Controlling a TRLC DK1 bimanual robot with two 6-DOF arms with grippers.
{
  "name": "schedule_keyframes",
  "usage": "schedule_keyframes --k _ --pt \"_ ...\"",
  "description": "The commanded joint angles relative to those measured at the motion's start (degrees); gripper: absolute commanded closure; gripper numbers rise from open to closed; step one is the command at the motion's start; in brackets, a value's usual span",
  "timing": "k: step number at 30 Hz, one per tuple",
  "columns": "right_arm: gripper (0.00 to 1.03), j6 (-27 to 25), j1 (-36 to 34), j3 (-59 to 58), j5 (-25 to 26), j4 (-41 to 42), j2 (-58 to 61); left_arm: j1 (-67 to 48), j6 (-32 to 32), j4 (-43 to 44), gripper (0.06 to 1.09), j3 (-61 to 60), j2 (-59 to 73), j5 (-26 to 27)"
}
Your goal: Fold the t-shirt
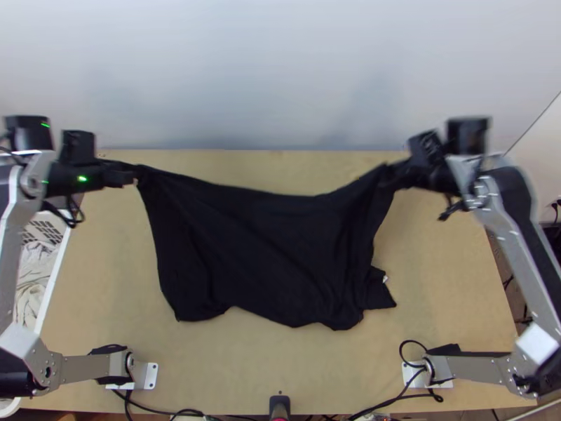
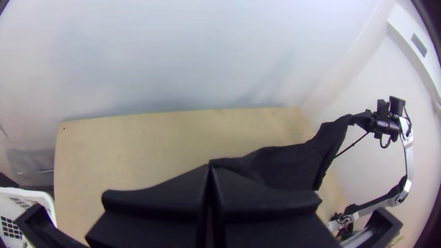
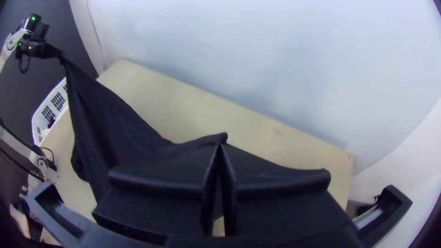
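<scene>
The black t-shirt (image 1: 259, 245) hangs stretched between the two grippers, its upper edge sagging in the middle and its lower part over the table. At its upper left corner my left gripper (image 1: 134, 173) is shut on the cloth; my right gripper (image 1: 393, 175) grips the upper right corner. In the left wrist view the left gripper (image 2: 210, 172) has its fingers together, with the shirt (image 2: 289, 163) running off from the tips. The right wrist view shows the right gripper (image 3: 220, 149) likewise closed on a bunched bit of the shirt (image 3: 115, 124).
A white basket (image 1: 52, 281) holding light cloth stands at the table's left edge. The light wooden table (image 1: 456, 281) has bare wood around the shirt, and a pale wall (image 1: 280, 77) rises behind its far edge. Cables (image 1: 393, 400) lie along the near edge.
</scene>
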Motion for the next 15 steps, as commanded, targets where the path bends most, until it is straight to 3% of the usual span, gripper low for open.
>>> schedule_keyframes --k 1,5,15 --pt "1.0 2.2 5.1 23.7 0.1 -13.6 -1.8 3.2 -1.0 -13.1 1.05 16.6 -2.6 3.4" --pt "1.0 2.7 6.8 35.4 0.0 -21.4 -2.9 3.4 -1.1 -19.7 1.05 25.1 -6.6 4.9" --pt "1.0 3.3 5.7 39.7 0.3 -25.3 -19.8 4.1 -6.3 -21.0 1.05 26.5 -24.3 5.1"
